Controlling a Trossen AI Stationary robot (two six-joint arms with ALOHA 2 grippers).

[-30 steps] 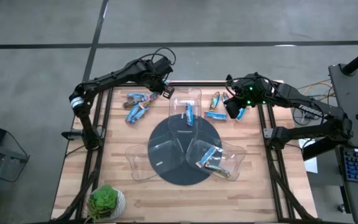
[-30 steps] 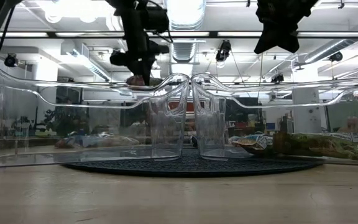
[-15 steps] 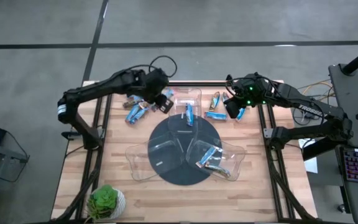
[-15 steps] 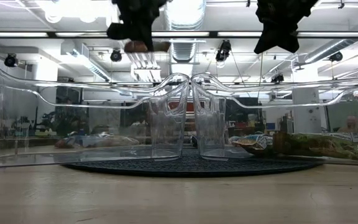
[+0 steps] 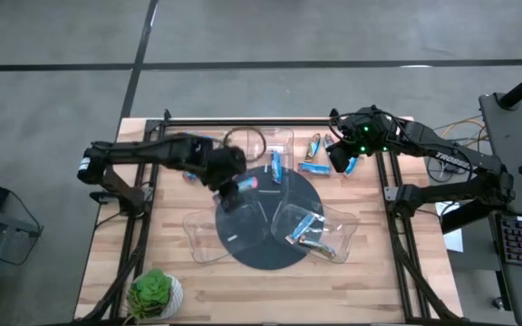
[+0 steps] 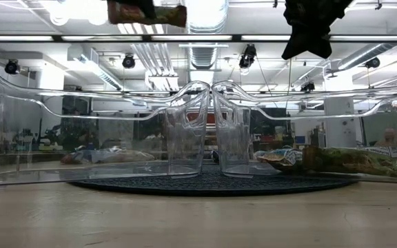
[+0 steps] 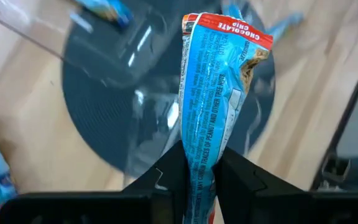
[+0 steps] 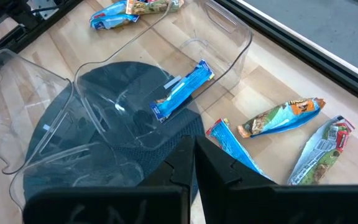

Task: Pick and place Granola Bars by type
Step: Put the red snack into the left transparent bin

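Over the clear trays (image 5: 284,213), the left pincer (image 7: 199,168) was clamped on a blue granola bar (image 7: 213,93) (presumably carrying it to its type's tray), while the right pincer (image 8: 194,162), fingers together and empty, waited beside loose bars.

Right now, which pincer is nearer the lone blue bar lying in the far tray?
Left. The left pincer, gripping a blue bar, sits just beside the lone blue bar; the right pincer waits farther off, past the tray's other side.

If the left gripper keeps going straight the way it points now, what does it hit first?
Probably the empty clear plastic tray on the dark round mat: the left gripper, shut on a blue chocolate-chip granola bar, points down at it. Depth is unclear.
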